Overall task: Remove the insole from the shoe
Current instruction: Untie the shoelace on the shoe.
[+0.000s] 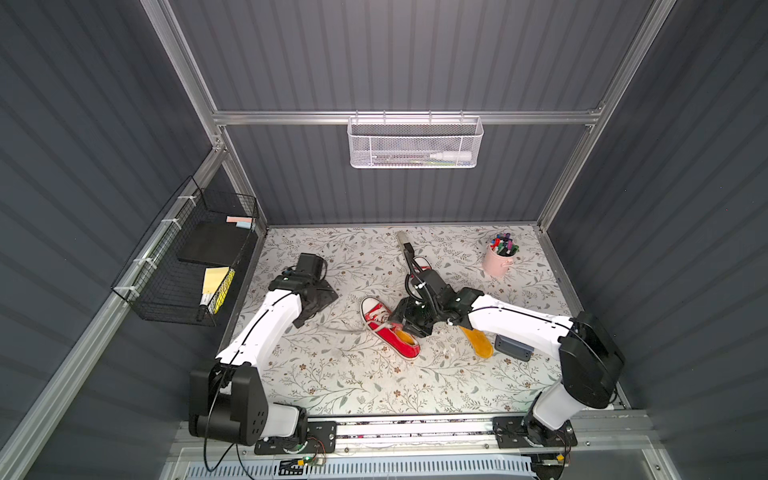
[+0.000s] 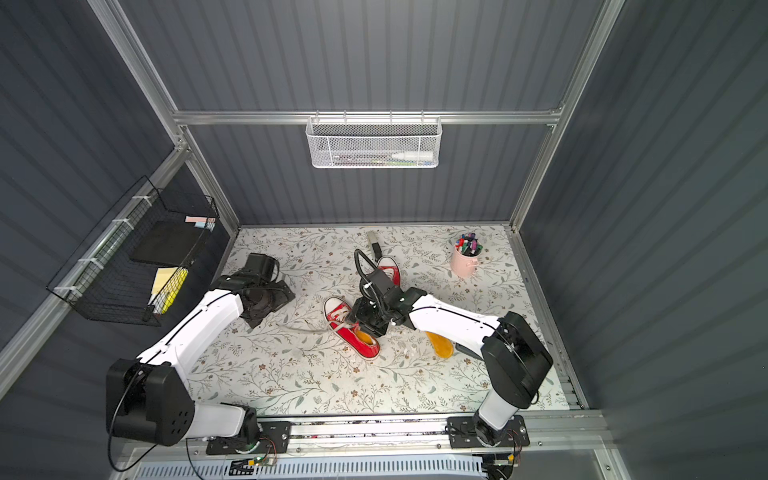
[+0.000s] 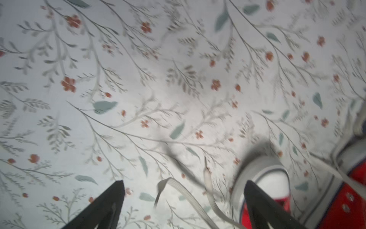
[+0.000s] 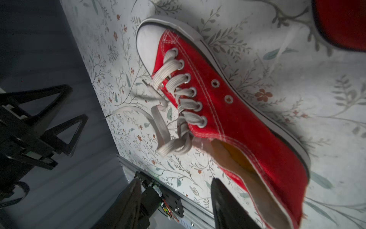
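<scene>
A red canvas shoe [image 1: 388,328] [image 4: 227,111] with loose white laces lies in the middle of the floral table. Its yellow-orange insole [image 4: 237,156] [image 1: 409,337] sits inside the heel opening. My right gripper [image 4: 176,181] [image 1: 409,324] hovers open just above that opening, with nothing between its fingers. My left gripper [image 3: 183,183] [image 1: 320,305] is open to the left of the shoe's toe. A lace end [image 3: 174,190] lies on the table between its fingers. A second yellow insole [image 1: 478,343] lies on the table, partly under the right arm.
A second red shoe [image 1: 422,264] lies behind the right wrist. A pink cup of markers [image 1: 498,259] stands at the back right. A dark grey block [image 1: 513,348] lies by the loose insole. A brush-like tool [image 1: 404,241] lies at the back. A black wire basket [image 1: 187,266] hangs on the left wall.
</scene>
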You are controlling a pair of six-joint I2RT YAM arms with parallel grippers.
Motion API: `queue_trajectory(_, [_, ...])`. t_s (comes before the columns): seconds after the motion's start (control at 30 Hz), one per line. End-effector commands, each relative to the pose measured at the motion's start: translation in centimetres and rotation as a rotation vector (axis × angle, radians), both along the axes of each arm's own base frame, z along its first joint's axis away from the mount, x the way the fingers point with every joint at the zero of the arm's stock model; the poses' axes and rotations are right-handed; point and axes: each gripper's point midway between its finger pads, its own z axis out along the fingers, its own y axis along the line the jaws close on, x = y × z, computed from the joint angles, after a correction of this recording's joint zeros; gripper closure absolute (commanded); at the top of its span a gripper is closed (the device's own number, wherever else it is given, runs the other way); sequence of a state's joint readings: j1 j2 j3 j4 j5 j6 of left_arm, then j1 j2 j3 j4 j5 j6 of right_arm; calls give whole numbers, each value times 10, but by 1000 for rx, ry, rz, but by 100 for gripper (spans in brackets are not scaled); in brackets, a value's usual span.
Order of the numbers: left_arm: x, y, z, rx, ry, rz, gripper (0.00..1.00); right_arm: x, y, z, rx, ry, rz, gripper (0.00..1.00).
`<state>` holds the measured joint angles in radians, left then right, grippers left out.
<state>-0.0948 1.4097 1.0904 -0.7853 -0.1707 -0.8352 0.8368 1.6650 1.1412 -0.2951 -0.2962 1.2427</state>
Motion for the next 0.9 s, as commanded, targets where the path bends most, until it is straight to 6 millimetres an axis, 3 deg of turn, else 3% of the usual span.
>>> queue_trajectory(0.0, [15,12,26,74,-42,-13,2,15,7,0,10,5,-135,41])
queue_trajectory(0.13, [25,24,44,175,-100,-45,3,15,11,-10,28,16,-167,40])
queue_trajectory(0.47, [21,-29,22,-41,-73,-312,8,19,16,-26,29,33,-205,40])
queue_trajectory(0.87, [41,-66,10,-196,-61,-420,9,19,22,-36,25,57,-204,36])
